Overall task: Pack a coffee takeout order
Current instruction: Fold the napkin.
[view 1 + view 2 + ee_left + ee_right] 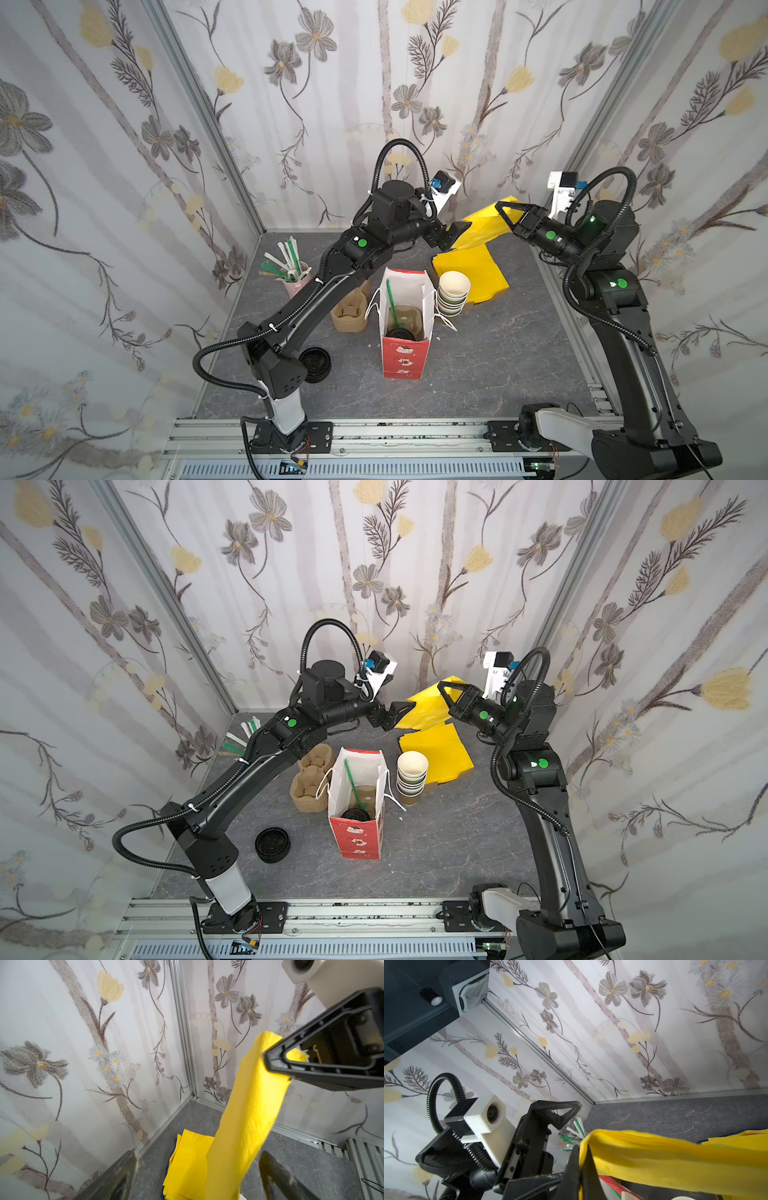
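Right gripper point(581, 1155) pinches the unbagged yellow napkin point(675, 1157), left gripper point(451, 237) spread; black-lidded cup point(400, 333), pulp carrier point(410, 318), green straw point(392, 303) sit in the red bag point(402, 359).

Floral wallpaper walls point(104, 166) closing in on three sides, grey and yellow flowers trailing over pale stripes, aluminium corner posts point(206, 116) rising at the back, dark grey marble-look tabletop point(498, 353) lying below, slotted aluminium rail point(415, 432) running along the front, soft even light falling throughout

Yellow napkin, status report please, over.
Right gripper shut on yellow napkin, held up over the napkin stack. Left gripper open, jaws either side of its hanging end. Red paper bag stands open, lidded cup, carrier, green straw inside. Nothing in the way.
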Controlling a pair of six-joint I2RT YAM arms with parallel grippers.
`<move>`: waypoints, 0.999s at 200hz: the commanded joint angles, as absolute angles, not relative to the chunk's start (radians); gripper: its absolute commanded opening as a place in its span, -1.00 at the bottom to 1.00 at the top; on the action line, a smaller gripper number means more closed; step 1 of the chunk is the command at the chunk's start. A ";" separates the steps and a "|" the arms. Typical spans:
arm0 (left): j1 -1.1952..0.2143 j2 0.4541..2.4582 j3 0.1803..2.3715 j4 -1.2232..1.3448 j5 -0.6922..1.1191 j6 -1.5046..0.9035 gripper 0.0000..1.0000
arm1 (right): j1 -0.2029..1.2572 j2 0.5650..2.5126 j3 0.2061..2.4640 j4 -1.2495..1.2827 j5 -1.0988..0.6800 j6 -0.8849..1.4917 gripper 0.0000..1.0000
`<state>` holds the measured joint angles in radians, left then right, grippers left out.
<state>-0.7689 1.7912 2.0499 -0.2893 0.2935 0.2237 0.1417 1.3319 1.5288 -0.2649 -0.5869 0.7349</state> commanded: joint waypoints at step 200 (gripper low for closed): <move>-0.775 1.784 2.003 -0.259 0.605 -0.431 -1.00 | 0.179 1.413 1.965 -0.804 -0.410 0.479 0.71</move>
<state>-0.7734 1.7977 2.0113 -0.2890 0.6163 -0.1642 0.2077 1.4193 1.9095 -0.6403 -0.4637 0.5842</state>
